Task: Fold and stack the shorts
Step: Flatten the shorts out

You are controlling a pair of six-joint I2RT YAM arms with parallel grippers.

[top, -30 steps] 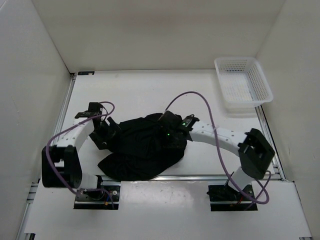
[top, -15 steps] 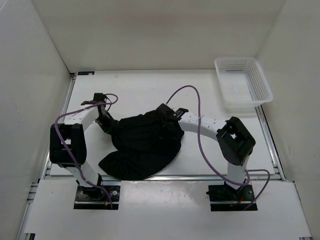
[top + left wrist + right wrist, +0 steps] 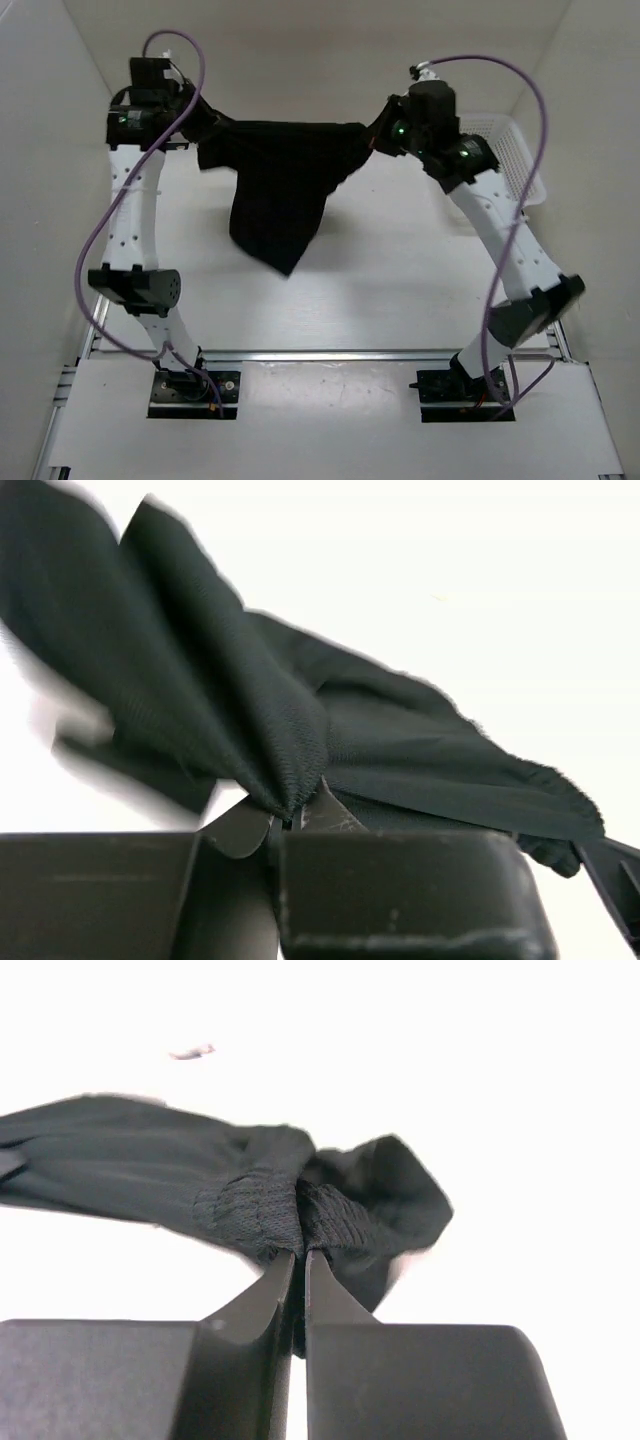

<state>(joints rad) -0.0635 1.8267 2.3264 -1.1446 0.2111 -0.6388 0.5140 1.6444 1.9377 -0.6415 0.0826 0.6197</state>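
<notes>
At the near edge the two arm bases are seen bolted down, and bare table [image 3: 380,300] lies beyond them. Farther in, the shorts [image 3: 280,190] are held aloft, stretched between the two grippers. The top edge is pulled nearly level and the rest hangs down to a point. That point hangs clear of the table. The left gripper [image 3: 205,125] is clamped on a bunched fold of the black fabric, its jaws pressed together on the cloth. The right gripper [image 3: 375,135] is likewise pinched tight on a ribbed band at the other end. At the far right a basket [image 3: 520,150] is partly hidden behind the right arm.
</notes>
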